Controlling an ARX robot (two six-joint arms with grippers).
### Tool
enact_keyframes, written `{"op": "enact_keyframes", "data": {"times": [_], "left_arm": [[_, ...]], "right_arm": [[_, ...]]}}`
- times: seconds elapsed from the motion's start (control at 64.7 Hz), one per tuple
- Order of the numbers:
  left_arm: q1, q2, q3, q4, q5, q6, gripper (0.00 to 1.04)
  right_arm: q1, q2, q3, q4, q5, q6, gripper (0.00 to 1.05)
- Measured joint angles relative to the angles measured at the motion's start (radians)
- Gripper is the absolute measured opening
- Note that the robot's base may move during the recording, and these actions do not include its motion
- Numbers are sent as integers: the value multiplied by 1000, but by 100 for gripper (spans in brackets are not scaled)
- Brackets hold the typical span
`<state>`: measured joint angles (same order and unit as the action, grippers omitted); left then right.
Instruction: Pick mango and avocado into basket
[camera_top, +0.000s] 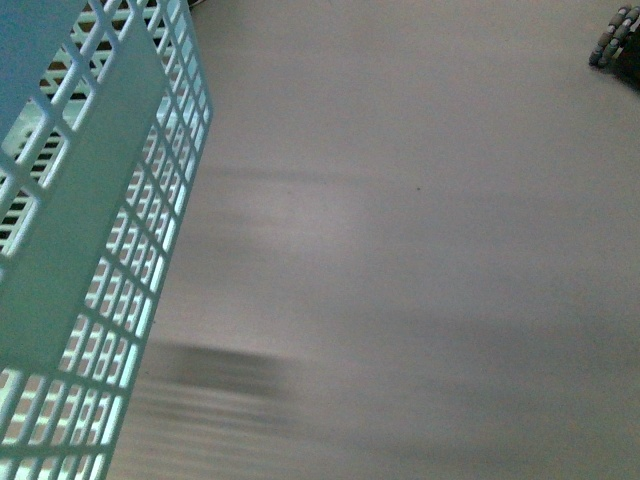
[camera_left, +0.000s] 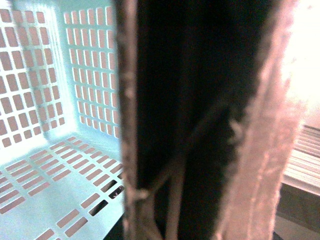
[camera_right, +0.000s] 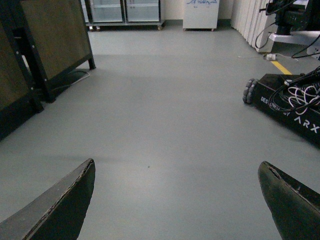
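Looking for the mango and the avocado turns up neither: no fruit shows in any view, so which way they lie from either pincer, and how their long axes run, cannot be told. What does show is the basket (camera_top: 80, 220), seen at a slant close against the front camera, its lattice wall blurred. The left wrist view looks into it, and the part of its slotted floor that shows holds nothing. A dark, brown-edged band (camera_left: 200, 125), perhaps a handle, fills much of that view, and the left pincer's state cannot be told. The right pincer (camera_right: 176, 165) is spread wide with nothing between its fingers, pointing over grey floor (camera_right: 165, 100). No tabletop is seen. Well apart from the basket sits another robot's wheeled base (camera_right: 290, 110); wood-panelled furniture (camera_right: 50, 40) and glass-door cabinets (camera_right: 125, 10) stand further off. By my judgement the fruit must first be found, and the free right arm is the likelier picker.
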<state>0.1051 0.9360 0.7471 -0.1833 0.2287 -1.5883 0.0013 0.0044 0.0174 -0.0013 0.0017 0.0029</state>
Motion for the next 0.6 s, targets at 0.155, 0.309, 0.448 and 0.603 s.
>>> {"op": "enact_keyframes", "data": {"times": [0.155, 0.309, 0.448, 0.603], "left_arm": [[1, 3, 0, -1, -1, 13, 14], [1, 3, 0, -1, -1, 13, 14], [1, 4, 0, -1, -1, 15, 14], [1, 4, 0, -1, -1, 16, 14]], "right_arm": [[0, 0, 0, 0, 0, 0, 96], [0, 0, 0, 0, 0, 0, 96], [0, 0, 0, 0, 0, 0, 96], [0, 0, 0, 0, 0, 0, 96]]}}
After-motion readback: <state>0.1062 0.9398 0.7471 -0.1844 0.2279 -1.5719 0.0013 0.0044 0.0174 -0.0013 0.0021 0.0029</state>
